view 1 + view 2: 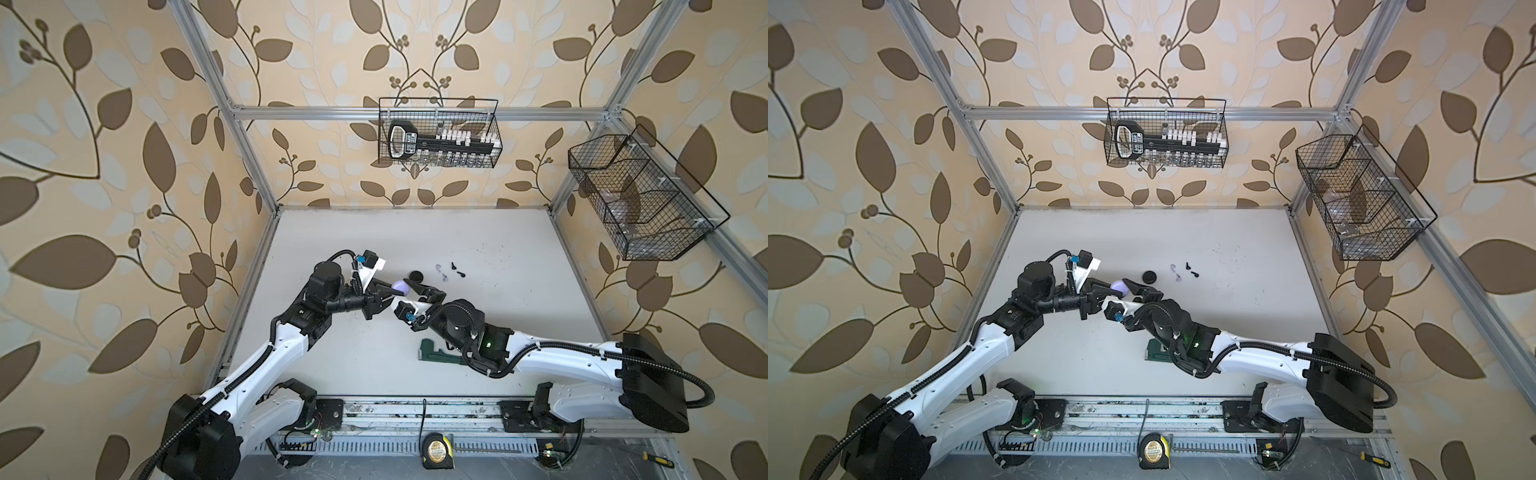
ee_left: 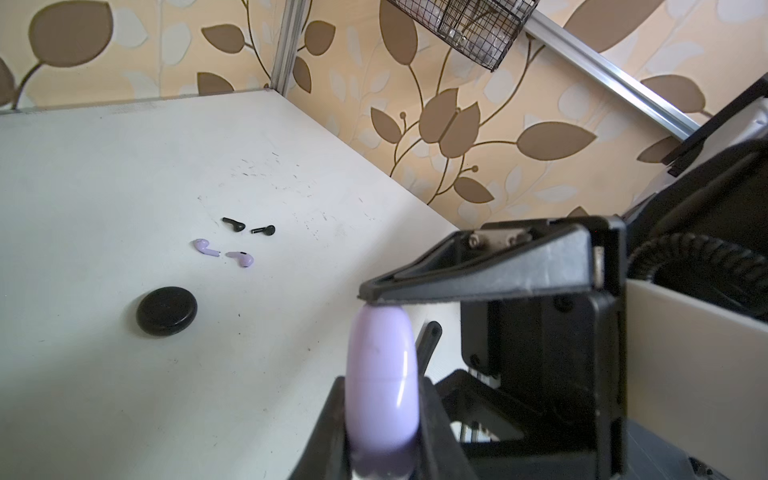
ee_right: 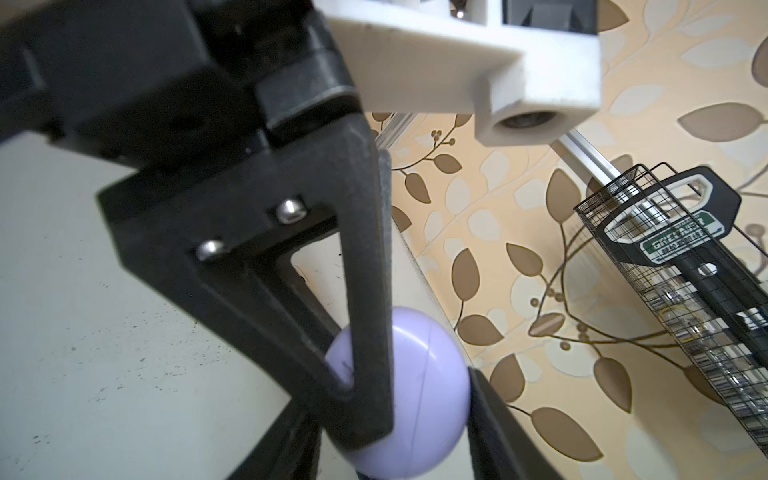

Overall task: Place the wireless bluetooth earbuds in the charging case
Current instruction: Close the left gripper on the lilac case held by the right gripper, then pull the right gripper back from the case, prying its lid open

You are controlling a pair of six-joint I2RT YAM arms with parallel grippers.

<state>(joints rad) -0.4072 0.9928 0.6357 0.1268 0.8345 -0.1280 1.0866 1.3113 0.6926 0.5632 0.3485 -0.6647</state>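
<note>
Jaws of the left gripper (image 2: 384,386) pinch the lavender case (image 2: 382,353) edge-on in the air, those of the right gripper (image 3: 390,415) flank it (pressing or loose, I cannot tell), the lavender earbuds (image 2: 205,247) lie well apart on the table (image 2: 104,187), and an uneven tug could squirt the rounded shell free.

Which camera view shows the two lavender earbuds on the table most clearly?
The left wrist view: both lavender earbuds lie unobstructed, stems visible. Both top views show them only as faint tiny shapes. The right wrist view misses them.
</note>
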